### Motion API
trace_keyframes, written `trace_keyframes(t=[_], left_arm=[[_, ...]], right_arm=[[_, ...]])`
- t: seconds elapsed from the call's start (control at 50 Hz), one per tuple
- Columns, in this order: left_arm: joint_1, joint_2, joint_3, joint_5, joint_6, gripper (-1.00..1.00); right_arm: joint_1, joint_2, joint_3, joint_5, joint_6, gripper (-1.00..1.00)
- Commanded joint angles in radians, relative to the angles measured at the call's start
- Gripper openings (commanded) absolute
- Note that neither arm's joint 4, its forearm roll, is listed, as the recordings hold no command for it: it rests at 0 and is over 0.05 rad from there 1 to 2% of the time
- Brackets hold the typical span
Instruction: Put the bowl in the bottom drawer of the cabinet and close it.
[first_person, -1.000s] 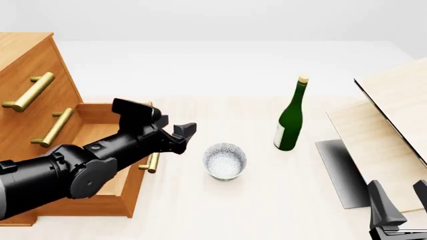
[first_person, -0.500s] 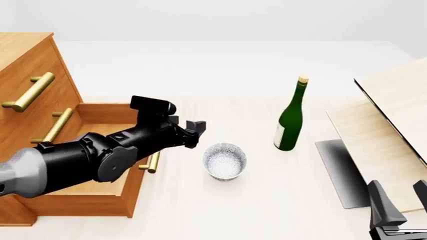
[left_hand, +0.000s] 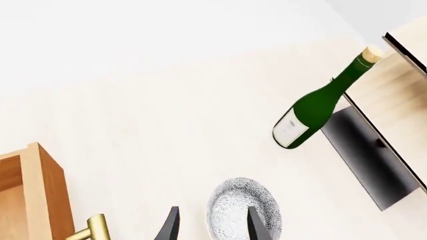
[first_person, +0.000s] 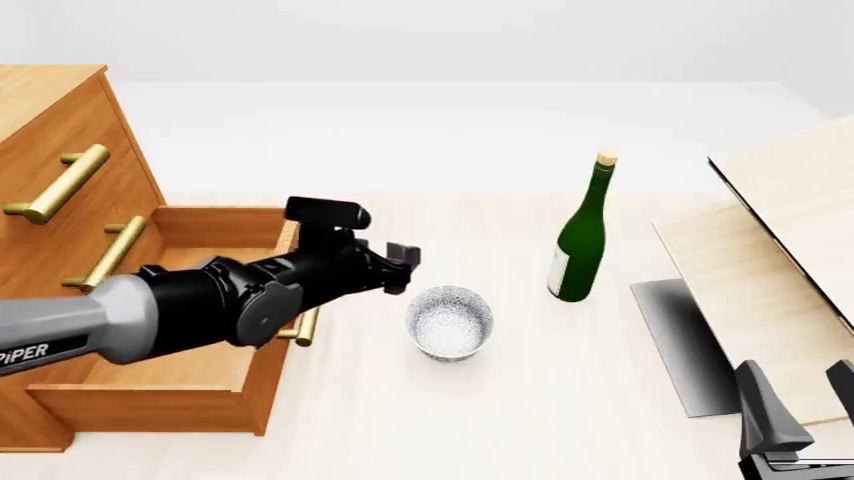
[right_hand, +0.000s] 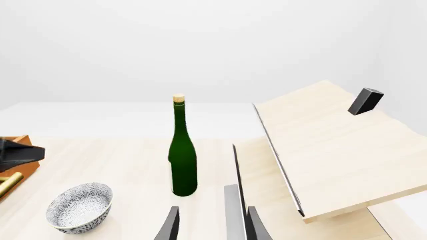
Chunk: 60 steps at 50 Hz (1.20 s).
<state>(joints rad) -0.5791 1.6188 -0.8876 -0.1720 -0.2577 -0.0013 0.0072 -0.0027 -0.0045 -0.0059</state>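
Bottom drawer (first_person: 200, 330) at lower left already stands pulled out of the cabinet (first_person: 54, 150), bowl (first_person: 450, 321) sits untouched mid-frame on the table, your left gripper (first_person: 395, 268) spread just beside it, so you've grasp, drop-in and closing left.

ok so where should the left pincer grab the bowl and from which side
Probably the rim of the bowl, one finger inside and one outside, coming down from above on the drawer-facing side. It sits upright with its mouth open upward, and the left pincer already hovers just beside that edge.
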Motion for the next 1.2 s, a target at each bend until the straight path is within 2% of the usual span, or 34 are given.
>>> trace_keyframes(t=[0.02, 0.62, 1.2], left_arm=[[-0.002, 0.072, -0.034, 0.004, -0.027, 1.00], [-0.004, 0.231, -0.108, 0.023, -0.045, 1.00], [-0.045, 0.333, -0.145, 0.030, -0.064, 1.00]], right_arm=[[0.000, -0.001, 0.000, 0.001, 0.000, 1.00], [0.000, -0.001, 0.000, 0.001, 0.000, 1.00], [0.000, -0.001, 0.000, 0.001, 0.000, 1.00]])
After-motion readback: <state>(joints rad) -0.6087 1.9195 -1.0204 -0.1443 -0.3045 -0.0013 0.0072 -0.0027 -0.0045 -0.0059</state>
